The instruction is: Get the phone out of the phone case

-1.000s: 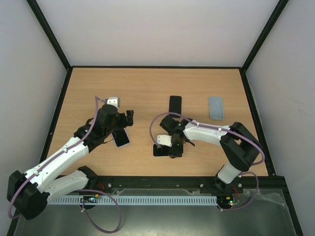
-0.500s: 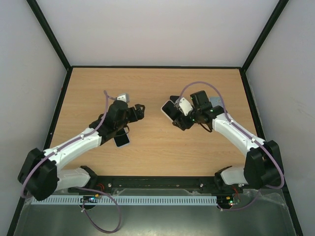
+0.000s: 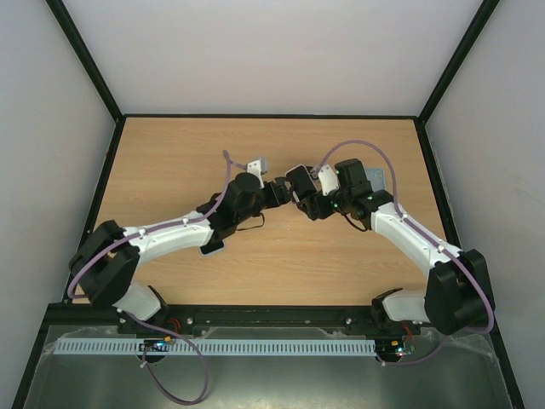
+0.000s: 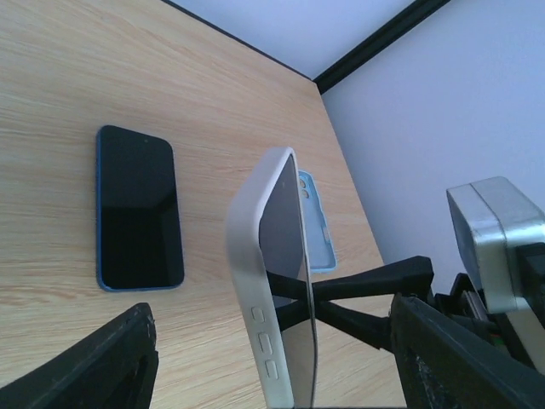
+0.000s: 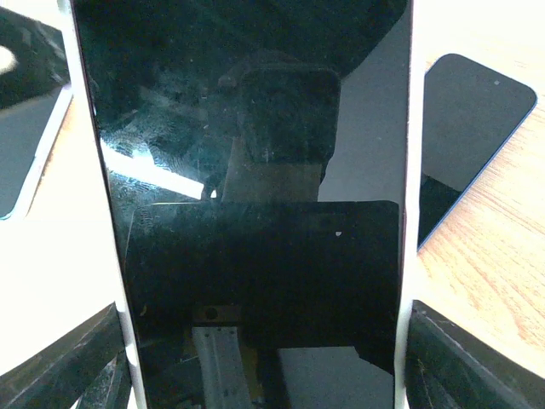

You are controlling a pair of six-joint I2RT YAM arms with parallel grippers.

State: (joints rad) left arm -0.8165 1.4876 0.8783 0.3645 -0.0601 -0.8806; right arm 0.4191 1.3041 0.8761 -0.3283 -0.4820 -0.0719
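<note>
My right gripper [image 3: 308, 198] is shut on the phone in its white case [image 3: 298, 181] and holds it upright above the table's middle. In the right wrist view the dark screen [image 5: 247, 170] fills the frame between my fingers [image 5: 477, 358]. My left gripper [image 3: 279, 189] is open just left of it. In the left wrist view the cased phone [image 4: 271, 281] stands edge-on between my two open fingers [image 4: 85, 366], touching neither. Its side buttons face me. The right gripper's black fingers [image 4: 375, 285] clamp it from the far side.
A dark phone in a blue case [image 4: 139, 207] lies flat on the table behind the held phone. An empty light blue case [image 4: 318, 223] lies further right, also seen in the top view [image 3: 378, 177]. Another phone [image 3: 213, 244] lies under the left arm.
My left arm swung right to the table's middle, and its open gripper now brackets the held phone. My right gripper carried the phone up from the near table and keeps it raised.
</note>
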